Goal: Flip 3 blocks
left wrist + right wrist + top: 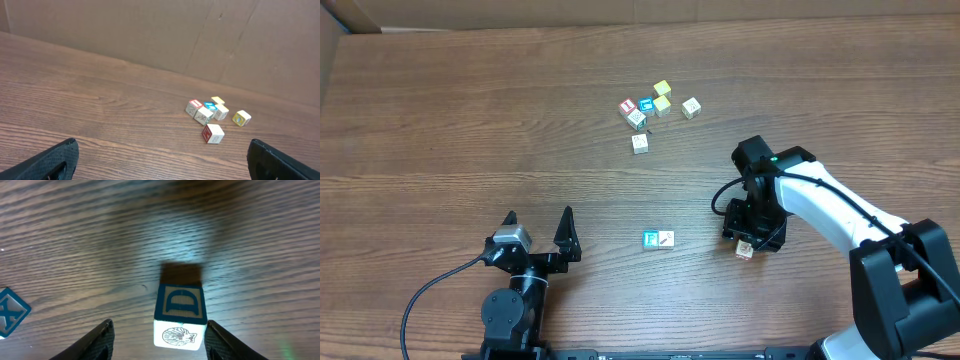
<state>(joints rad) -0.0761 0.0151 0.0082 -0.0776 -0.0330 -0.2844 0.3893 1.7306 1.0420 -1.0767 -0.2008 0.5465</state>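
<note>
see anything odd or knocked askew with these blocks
Nothing stands out: the D block rests flat inside the open right gripper, and the clustered cubes look whole.

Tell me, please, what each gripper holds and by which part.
Nothing is held. The left gripper is open and empty; the right gripper straddles a block, one finger clear of it.

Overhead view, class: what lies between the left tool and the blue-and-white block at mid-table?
Nothing: in the overhead view only bare table separates the left tool from the blue-and-white block.
</note>
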